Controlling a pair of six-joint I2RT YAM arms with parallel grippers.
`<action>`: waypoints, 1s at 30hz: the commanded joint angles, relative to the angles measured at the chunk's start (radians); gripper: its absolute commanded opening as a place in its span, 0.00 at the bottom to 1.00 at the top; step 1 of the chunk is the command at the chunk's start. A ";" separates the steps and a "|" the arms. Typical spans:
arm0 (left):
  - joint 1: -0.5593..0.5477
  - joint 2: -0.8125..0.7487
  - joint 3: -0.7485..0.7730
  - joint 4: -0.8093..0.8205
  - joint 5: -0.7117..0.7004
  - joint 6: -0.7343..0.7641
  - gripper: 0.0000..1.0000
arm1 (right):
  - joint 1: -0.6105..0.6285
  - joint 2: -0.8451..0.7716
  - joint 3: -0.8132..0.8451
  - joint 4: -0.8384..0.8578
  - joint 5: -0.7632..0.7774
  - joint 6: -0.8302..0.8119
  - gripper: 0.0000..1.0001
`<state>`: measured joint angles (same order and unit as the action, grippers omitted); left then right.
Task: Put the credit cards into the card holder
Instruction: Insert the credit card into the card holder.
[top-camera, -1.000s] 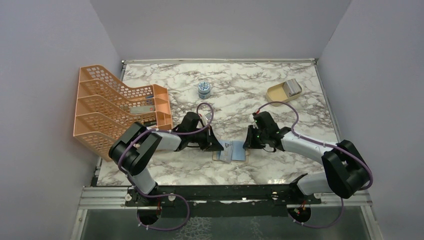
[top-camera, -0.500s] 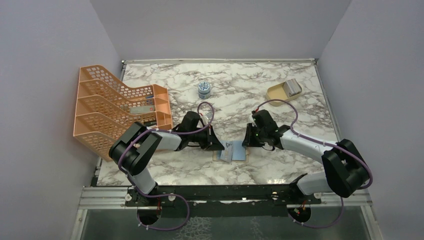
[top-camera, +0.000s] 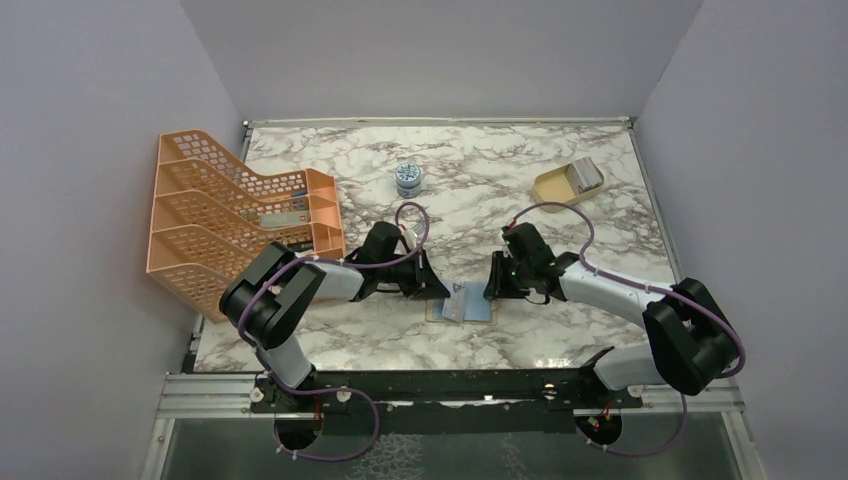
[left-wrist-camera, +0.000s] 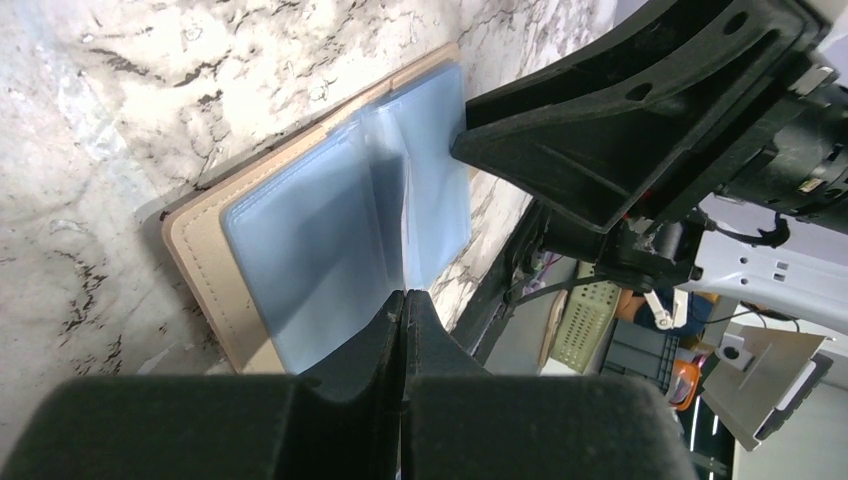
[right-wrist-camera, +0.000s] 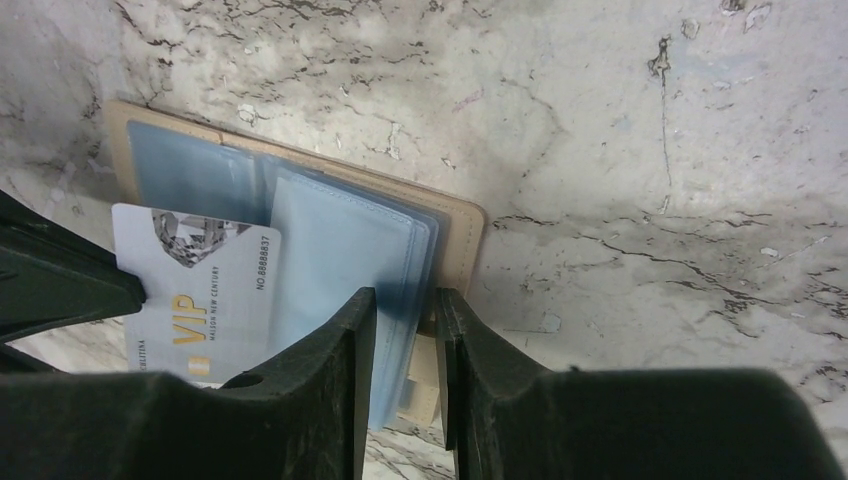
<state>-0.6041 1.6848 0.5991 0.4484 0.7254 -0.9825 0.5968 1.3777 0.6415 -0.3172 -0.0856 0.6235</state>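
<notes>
The card holder (top-camera: 470, 305) lies open on the marble table, tan outside, pale blue pockets up. It also shows in the left wrist view (left-wrist-camera: 300, 240) and the right wrist view (right-wrist-camera: 345, 235). My left gripper (top-camera: 438, 291) is shut on a silvery-white VIP credit card (right-wrist-camera: 200, 290), whose edge lies against the holder's left pocket. In the left wrist view the card (left-wrist-camera: 408, 215) shows edge-on above the left gripper (left-wrist-camera: 405, 295). My right gripper (top-camera: 493, 289) is partly open around the holder's right edge; its fingertips (right-wrist-camera: 365, 300) straddle the blue pocket and tan cover.
An orange mesh file rack (top-camera: 235, 225) stands at the left. A small round tin (top-camera: 409, 179) sits at the back centre. A beige dish (top-camera: 555, 187) with a silvery object (top-camera: 586, 174) in it sits at the back right.
My right gripper has barely moved, and the holder's right half looks much the same from above. My left gripper has barely moved with the card.
</notes>
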 joint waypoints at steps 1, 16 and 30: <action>0.001 0.010 0.007 0.087 -0.025 -0.009 0.00 | 0.009 -0.022 -0.024 0.002 0.027 0.009 0.28; 0.001 0.071 -0.024 0.160 -0.066 -0.051 0.00 | 0.009 -0.031 -0.033 0.006 0.017 0.018 0.26; -0.009 0.097 -0.050 0.185 -0.099 -0.090 0.00 | 0.009 -0.034 -0.050 0.023 0.007 0.027 0.25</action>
<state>-0.6044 1.7588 0.5663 0.6006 0.6632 -1.0660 0.5968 1.3533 0.6106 -0.3023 -0.0864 0.6426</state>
